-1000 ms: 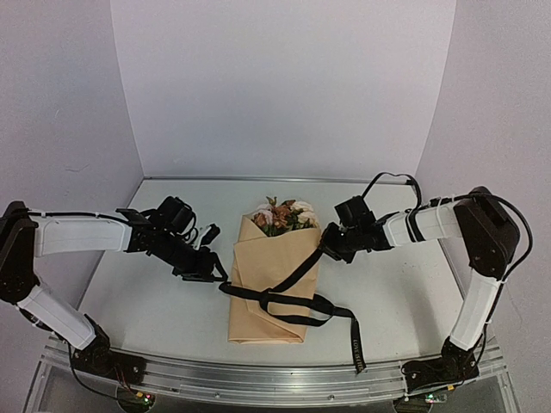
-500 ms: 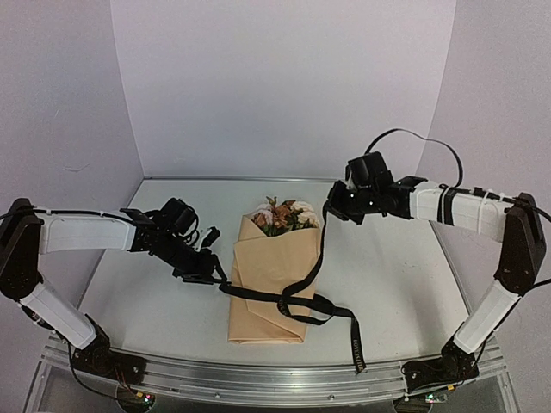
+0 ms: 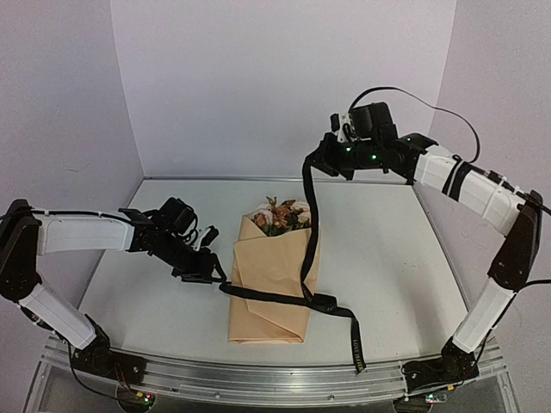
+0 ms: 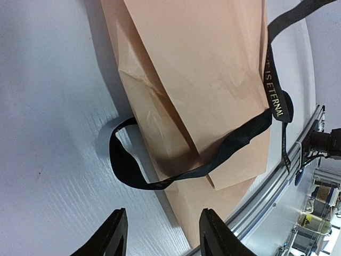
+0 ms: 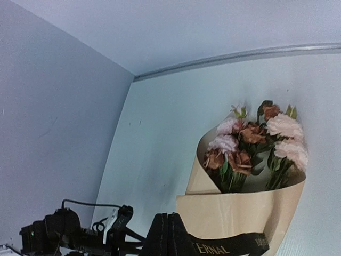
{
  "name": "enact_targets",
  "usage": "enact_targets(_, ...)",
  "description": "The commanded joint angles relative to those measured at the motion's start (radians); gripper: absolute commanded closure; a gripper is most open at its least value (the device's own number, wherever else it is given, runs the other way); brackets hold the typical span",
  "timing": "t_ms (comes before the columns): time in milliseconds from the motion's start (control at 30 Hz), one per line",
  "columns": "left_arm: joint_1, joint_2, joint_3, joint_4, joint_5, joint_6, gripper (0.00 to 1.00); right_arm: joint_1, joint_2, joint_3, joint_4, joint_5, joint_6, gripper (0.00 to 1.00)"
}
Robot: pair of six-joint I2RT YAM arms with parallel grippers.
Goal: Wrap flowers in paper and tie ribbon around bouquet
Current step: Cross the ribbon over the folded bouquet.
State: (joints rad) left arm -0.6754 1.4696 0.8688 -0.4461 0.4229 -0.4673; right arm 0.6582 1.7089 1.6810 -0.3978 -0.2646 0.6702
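Bouquet of tan kraft paper folded into a cone (image 3: 269, 280) lies flat at the centre of the white table (image 3: 396, 258), its wide end toward the back wall and its narrow folded end toward the bottom of the overhead frame. Two white-and-black robot arms reach in from the left and right edges. The left arm stretches low across the table, while the right arm arches high, its wrist in the upper right of centre, well above the tabletop. A long narrow black ribbon with light lettering (image 3: 310, 219) hangs from that high wrist, runs down over the right side of the cone to a crossing near its lower right edge, then bands across the paper toward the left. A loose tail trails off to the lower right near the front rail. Cream, pink and rust-brown flowers (image 3: 284, 215) show at the cone's wide end. The right gripper (image 3: 312, 162) is pinched fully closed on the ribbon, as its wrist view confirms at bottom centre (image 5: 168, 229). The left gripper (image 3: 213, 274) sits just beside the cone's left edge. Its fingers (image 4: 114, 237) are about half spread and hold nothing, and a ribbon loop lies on the table just ahead of them.
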Motion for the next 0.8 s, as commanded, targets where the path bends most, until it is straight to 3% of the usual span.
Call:
enact_targets(0, -0.003, -0.057, 0.037, -0.011, -0.075, 0.085, 0.52, 0.060, 0.004, -0.017, -0.046, -0.180, -0.061, 1.00)
enact_targets(233, -0.006, -0.022, 0.107, -0.026, -0.045, 0.170, 0.53, 0.080, -0.115, -0.096, -0.051, -0.190, -0.052, 1.00)
enact_targets(400, -0.006, -0.008, 0.119, -0.007, 0.021, 0.205, 0.56, 0.065, -0.182, 0.036, -0.116, -0.064, -0.072, 1.00)
enact_targets(633, -0.006, 0.017, 0.115, 0.032, 0.007, 0.179, 0.64, 0.067, -0.023, 0.247, -0.119, -0.107, -0.010, 1.00)
enact_targets(767, -0.001, -0.011, 0.075, 0.088, -0.073, 0.067, 0.69, 0.111, 0.062, 0.320, -0.116, -0.147, 0.031, 1.00)
